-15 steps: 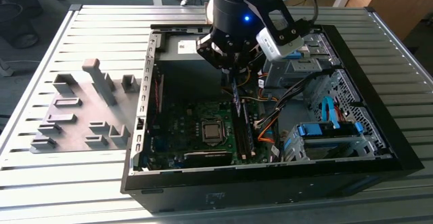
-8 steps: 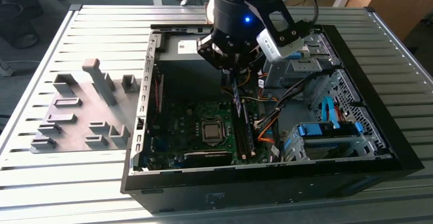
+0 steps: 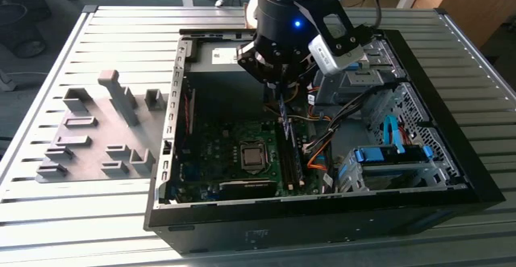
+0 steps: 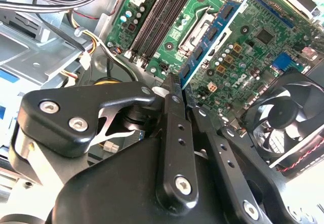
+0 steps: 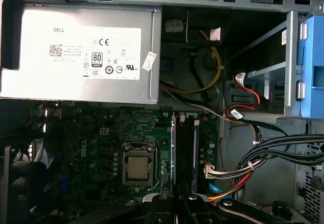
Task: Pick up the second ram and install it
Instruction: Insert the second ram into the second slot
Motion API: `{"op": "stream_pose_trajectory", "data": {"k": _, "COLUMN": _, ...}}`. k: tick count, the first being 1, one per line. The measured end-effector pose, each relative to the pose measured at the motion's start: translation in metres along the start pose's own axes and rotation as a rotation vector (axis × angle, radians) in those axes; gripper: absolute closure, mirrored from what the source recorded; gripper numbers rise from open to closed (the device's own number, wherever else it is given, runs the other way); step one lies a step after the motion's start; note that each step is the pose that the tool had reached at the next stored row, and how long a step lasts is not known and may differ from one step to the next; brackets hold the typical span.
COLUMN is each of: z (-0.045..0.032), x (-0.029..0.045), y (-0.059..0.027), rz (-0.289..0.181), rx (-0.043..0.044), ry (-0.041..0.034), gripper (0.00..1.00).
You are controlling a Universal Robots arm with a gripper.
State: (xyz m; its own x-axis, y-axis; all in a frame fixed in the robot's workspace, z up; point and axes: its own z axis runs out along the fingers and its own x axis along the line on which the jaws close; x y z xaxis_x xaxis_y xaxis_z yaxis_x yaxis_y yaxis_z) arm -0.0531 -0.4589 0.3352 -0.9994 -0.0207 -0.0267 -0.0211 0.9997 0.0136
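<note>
The computer case (image 3: 322, 215) is showing matt black sheet metal, resting on a ribbed, brushed-looking metal table (image 3: 81, 218). The grey tray (image 3: 89, 140) is looking like matt plastic. The gripper (image 4: 174, 89) fingers are showing smooth, slightly glossy black, probably plastic, with bright metal screws. The power supply (image 5: 76, 51) is showing dull grey metal under a paper label.

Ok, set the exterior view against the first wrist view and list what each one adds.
Exterior view adds the grey tray on the table and the arm above the open computer case. First wrist view adds the dark fan and the yellow cable beside the power supply. Both share the processor socket and the second ram, held in the hand over the memory slots.
</note>
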Motion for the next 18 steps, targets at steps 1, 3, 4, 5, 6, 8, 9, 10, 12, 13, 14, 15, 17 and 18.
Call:
{"op": "stream_pose_trajectory", "data": {"k": 1, "z": 0.0000, "x": 0.0000, "y": 0.0000, "rz": 0.000, "rx": 0.0000, "ry": 0.0000, "gripper": 0.86}}
{"op": "stream_pose_trajectory", "data": {"k": 3, "z": 0.0004, "x": 0.0000, "y": 0.0001, "rz": 0.000, "rx": 0.0000, "ry": 0.0000, "gripper": 0.86}}
{"op": "stream_pose_trajectory", "data": {"k": 4, "z": 0.0008, "x": 0.0000, "y": 0.0000, "rz": 0.000, "rx": -0.0001, "ry": 0.0000, "gripper": 0.86}}
{"op": "stream_pose_trajectory", "data": {"k": 5, "z": 0.0012, "x": 0.0000, "y": 0.0000, "rz": 0.000, "rx": -0.0001, "ry": 0.0000, "gripper": 0.86}}
{"op": "stream_pose_trajectory", "data": {"k": 6, "z": 0.0016, "x": 0.0000, "y": 0.0000, "rz": 0.000, "rx": 0.0000, "ry": 0.0000, "gripper": 0.86}}
{"op": "stream_pose_trajectory", "data": {"k": 8, "z": 0.0023, "x": 0.0000, "y": 0.0000, "rz": 0.000, "rx": 0.0001, "ry": 0.0000, "gripper": 0.86}}
{"op": "stream_pose_trajectory", "data": {"k": 9, "z": 0.0025, "x": 0.0001, "y": 0.0000, "rz": 0.000, "rx": 0.0002, "ry": 0.0001, "gripper": 0.86}}
{"op": "stream_pose_trajectory", "data": {"k": 10, "z": 0.0027, "x": -0.0001, "y": -0.0001, "rz": 0.000, "rx": 0.0002, "ry": 0.0001, "gripper": 0.86}}
{"op": "stream_pose_trajectory", "data": {"k": 12, "z": 0.0030, "x": -0.0012, "y": -0.0001, "rz": 0.000, "rx": 0.0000, "ry": 0.0000, "gripper": 0.86}}
{"op": "stream_pose_trajectory", "data": {"k": 13, "z": 0.0032, "x": -0.0017, "y": -0.0001, "rz": 0.000, "rx": -0.0001, "ry": 0.0000, "gripper": 0.86}}
{"op": "stream_pose_trajectory", "data": {"k": 14, "z": 0.0033, "x": -0.0022, "y": -0.0001, "rz": 0.000, "rx": -0.0001, "ry": 0.0000, "gripper": 0.86}}
{"op": "stream_pose_trajectory", "data": {"k": 15, "z": 0.0034, "x": -0.0027, "y": -0.0001, "rz": 0.000, "rx": -0.0001, "ry": 0.0000, "gripper": 0.86}}
{"op": "stream_pose_trajectory", "data": {"k": 17, "z": 0.0035, "x": -0.0035, "y": -0.0001, "rz": 0.000, "rx": 0.0001, "ry": 0.0000, "gripper": 0.86}}
{"op": "stream_pose_trajectory", "data": {"k": 18, "z": 0.0036, "x": -0.0039, "y": -0.0001, "rz": 0.000, "rx": 0.0000, "ry": 0.0000, "gripper": 0.86}}
